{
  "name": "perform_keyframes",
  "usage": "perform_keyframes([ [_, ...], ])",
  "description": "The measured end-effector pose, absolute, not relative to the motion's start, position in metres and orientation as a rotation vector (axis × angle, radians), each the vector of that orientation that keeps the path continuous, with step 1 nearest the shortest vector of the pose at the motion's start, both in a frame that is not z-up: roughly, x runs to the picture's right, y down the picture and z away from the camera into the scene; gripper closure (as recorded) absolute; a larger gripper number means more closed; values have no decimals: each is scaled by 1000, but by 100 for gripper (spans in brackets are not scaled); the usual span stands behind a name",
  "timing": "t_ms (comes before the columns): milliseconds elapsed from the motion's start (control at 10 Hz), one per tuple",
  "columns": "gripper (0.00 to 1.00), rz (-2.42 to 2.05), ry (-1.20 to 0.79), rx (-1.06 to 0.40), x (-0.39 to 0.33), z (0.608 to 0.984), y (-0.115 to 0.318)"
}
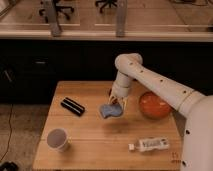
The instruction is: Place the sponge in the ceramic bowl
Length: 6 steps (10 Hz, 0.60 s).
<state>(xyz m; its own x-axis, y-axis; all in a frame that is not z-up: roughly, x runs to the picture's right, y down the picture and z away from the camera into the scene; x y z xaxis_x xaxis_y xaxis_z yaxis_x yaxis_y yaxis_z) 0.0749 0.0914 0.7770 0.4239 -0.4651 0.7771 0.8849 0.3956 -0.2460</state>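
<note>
On the wooden table (100, 150), nearest the left front corner, a white paper cup (57, 139) stands upright with its mouth open to the top. Behind it and a little to the right, a black rectangular bar (73, 106) lies flat at an angle, well apart from the cup. Near the middle of the table is the sponge (111, 110), a blue-grey pad that droops slightly at its left end and casts a shadow on the wood beneath it. The gripper (118, 102) is at the sponge's upper right edge, pointing down, its fingers clenched on the sponge. The white arm (150, 82) rises from the gripper to a rounded joint, then slopes down to the right over the table's edge. Just right of the sponge, without touching it, the ceramic bowl (154, 105) sits glossy and orange-red near the right side. In front of the bowl, a white tube-shaped package (150, 145) lies flat by the front right corner.
</note>
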Motion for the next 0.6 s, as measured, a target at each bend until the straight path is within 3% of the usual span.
perform_keyframes([
  [600,95,-904,-600,-695,119,766,56],
])
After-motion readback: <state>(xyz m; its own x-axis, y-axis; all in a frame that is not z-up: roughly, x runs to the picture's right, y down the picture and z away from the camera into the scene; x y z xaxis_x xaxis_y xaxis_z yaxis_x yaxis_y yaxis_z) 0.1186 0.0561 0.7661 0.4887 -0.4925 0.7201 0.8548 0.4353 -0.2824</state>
